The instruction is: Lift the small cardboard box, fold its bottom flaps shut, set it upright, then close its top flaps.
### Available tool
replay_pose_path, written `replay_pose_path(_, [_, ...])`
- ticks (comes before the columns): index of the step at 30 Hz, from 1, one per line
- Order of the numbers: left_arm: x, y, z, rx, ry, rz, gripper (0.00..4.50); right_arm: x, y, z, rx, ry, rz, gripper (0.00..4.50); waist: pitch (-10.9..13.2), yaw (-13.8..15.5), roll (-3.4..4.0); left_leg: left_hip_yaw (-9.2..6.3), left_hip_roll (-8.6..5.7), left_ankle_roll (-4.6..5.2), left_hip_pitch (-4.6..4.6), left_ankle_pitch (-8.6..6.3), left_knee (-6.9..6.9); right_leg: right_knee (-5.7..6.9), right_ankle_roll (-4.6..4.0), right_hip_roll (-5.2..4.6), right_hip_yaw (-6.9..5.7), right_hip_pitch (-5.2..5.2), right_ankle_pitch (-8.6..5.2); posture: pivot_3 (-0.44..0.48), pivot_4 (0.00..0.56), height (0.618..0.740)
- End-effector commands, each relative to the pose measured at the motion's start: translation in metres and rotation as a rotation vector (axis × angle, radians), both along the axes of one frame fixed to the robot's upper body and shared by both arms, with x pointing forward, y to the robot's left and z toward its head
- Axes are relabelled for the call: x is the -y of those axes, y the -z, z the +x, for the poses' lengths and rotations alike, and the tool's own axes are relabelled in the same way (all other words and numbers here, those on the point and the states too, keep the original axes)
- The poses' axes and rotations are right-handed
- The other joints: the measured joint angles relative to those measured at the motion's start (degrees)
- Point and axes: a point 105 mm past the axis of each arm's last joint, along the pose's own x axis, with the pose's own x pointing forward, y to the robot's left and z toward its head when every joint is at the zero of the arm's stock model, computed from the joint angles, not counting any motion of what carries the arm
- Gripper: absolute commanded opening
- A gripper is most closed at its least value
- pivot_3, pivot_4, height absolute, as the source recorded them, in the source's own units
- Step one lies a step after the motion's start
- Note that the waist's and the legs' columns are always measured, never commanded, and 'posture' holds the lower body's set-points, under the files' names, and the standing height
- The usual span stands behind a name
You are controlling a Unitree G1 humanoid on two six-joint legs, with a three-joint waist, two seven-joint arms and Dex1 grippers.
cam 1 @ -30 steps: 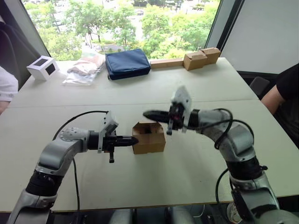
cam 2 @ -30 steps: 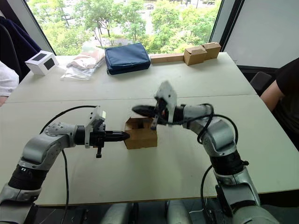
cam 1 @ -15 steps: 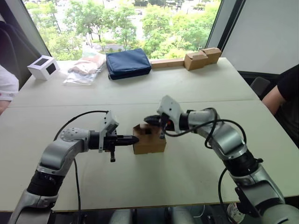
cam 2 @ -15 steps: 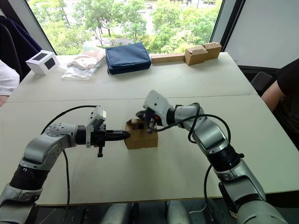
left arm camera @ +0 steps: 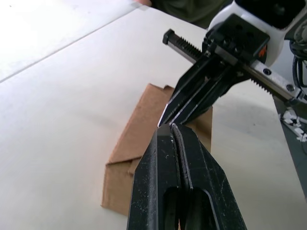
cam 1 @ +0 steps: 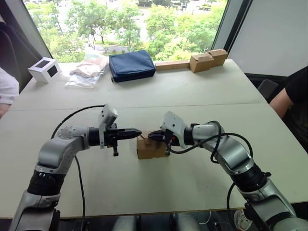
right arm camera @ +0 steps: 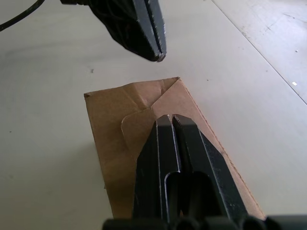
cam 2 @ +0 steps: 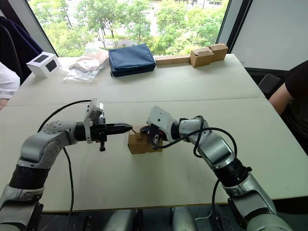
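While both jaws stay clenched empty, the right gripper [cam 1: 153, 135] presses the top flaps [right arm camera: 144, 103] of the small cardboard box [cam 1: 152, 148] mid-worktop [cam 1: 202, 86]; left gripper [cam 1: 138, 131] hovers at 9 o'clock, navy pouch [cam 1: 131, 65] well beyond at 12

Bright daylight from the window [cam 1: 125, 24] behind; soft shadows, sharp focus throughout.

Open worktop [cam 1: 144, 187] lies all round the small cardboard box [cam 1: 150, 149], so side approaches are free. Above it the left gripper [cam 1: 138, 131] and right gripper [cam 1: 152, 135] crowd nose to nose (jaws pressed together), blocking the top.
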Motion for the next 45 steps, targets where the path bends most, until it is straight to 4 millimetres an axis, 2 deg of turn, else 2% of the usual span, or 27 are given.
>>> replay_pose_path(1, [0.004,-0.001,0.011,0.046,-0.022,0.007,0.01,0.001,-0.014,-0.001,0.054,-0.001,0.027,0.00,0.00,0.04,0.00,0.00,0.00,0.00,0.00,0.00,0.00,0.00,0.00,0.01,0.00,0.00,0.00,0.000,0.150,0.737])
replay_pose_path(9, [0.015,0.016,0.021,0.056,-0.016,0.058,0.01,0.003,-0.022,-0.008,0.062,-0.007,0.050,0.00,0.00,0.00,0.00,0.00,0.01,0.00,-0.01,0.00,0.00,0.00,0.00,0.05,0.01,0.00,0.00,0.000,0.150,0.737])
replay_pose_path(17, [0.018,0.019,0.019,0.041,-0.011,0.029,0.01,0.004,-0.025,-0.034,0.034,-0.064,0.077,0.00,0.00,0.07,0.00,-0.01,0.01,0.00,-0.01,0.00,0.00,-0.01,0.00,0.03,0.02,0.01,0.00,0.000,0.150,0.737])
replay_pose_path(22, [0.018,0.020,0.021,0.029,-0.027,0.012,0.01,0.009,-0.003,-0.032,0.062,-0.057,-0.023,0.00,-0.01,0.07,-0.01,-0.01,0.01,0.00,0.00,0.00,0.00,-0.01,0.00,0.03,0.01,0.02,0.00,0.000,0.150,0.737])
replay_pose_path(30, [0.015,0.011,0.023,0.008,-0.056,-0.050,0.01,0.007,0.000,-0.025,0.082,-0.046,-0.024,0.00,-0.01,0.02,-0.01,-0.01,0.03,0.01,0.00,0.00,0.01,-0.01,0.00,0.06,0.01,0.01,0.00,0.000,0.150,0.737])
replay_pose_path(36, [0.018,0.014,0.018,-0.010,-0.045,-0.034,0.01,0.010,0.006,-0.017,0.109,-0.023,-0.064,0.00,-0.01,0.07,-0.01,-0.01,0.02,0.00,0.01,0.00,0.01,-0.01,0.00,0.07,0.01,0.03,0.00,0.000,0.150,0.737])
replay_pose_path(45, [0.021,0.020,0.014,-0.008,-0.026,0.002,0.01,0.006,0.002,-0.012,0.067,0.007,-0.016,0.00,-0.01,0.02,-0.01,-0.01,0.03,0.00,0.04,0.00,0.01,0.00,0.00,0.07,0.02,0.04,0.00,0.000,0.150,0.737])
